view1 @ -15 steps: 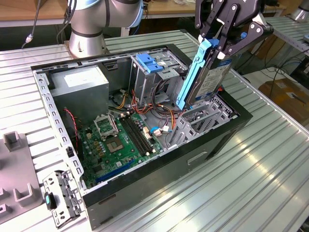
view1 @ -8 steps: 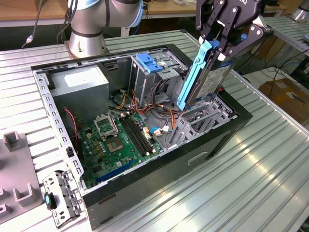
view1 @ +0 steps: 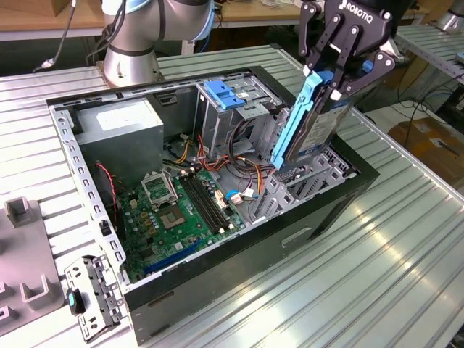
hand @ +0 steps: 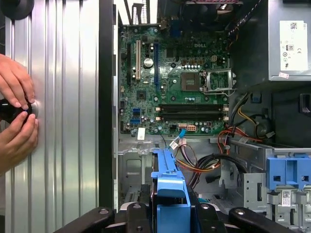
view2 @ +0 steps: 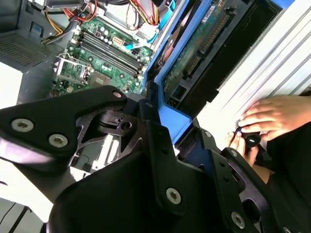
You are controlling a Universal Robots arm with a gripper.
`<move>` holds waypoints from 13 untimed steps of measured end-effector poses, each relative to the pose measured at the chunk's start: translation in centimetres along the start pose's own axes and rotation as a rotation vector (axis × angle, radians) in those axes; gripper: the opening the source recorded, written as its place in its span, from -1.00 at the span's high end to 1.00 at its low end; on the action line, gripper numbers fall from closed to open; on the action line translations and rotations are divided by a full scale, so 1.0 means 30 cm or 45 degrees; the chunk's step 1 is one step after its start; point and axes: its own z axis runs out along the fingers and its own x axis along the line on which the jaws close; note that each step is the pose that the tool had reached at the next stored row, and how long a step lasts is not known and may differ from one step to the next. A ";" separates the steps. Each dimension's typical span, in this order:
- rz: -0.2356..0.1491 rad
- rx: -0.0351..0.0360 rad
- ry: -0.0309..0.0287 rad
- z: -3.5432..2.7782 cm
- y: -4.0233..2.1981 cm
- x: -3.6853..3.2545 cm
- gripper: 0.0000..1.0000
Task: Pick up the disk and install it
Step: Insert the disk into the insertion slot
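Note:
The disk point(view1: 310, 125) is a dark grey drive with bright blue rails, held upright on end over the open computer case point(view1: 293, 235). My gripper point(view1: 335, 72) is shut on its upper end, one finger on each side. The disk's lower end reaches down to the metal drive bay point(view1: 304, 181) at the exterior view's right end of the case; I cannot tell whether it touches. In the second wrist view the disk's point(view2: 197, 46) green circuit side and blue rail run out from my fingers point(view2: 158, 141). The blue rail of the disk point(hand: 167, 187) also shows in the first wrist view.
Inside the case lie a green motherboard point(view1: 185, 210), a power supply point(view1: 119, 127), loose cables and a tall metal cage with a blue latch point(view1: 225, 94). A person's hands point(hand: 14, 111) rest on the ribbed table beside the case. A grey fixture point(view1: 22, 250) sits at the exterior view's left.

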 end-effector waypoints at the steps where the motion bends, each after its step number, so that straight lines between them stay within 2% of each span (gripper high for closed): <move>1: 0.000 0.0000 0.0000 0.007 -0.003 0.001 0.26; 9: 0.001 0.0000 0.0002 0.042 -0.035 0.008 0.26; 13: 0.001 0.0000 0.0000 0.057 -0.037 0.015 0.26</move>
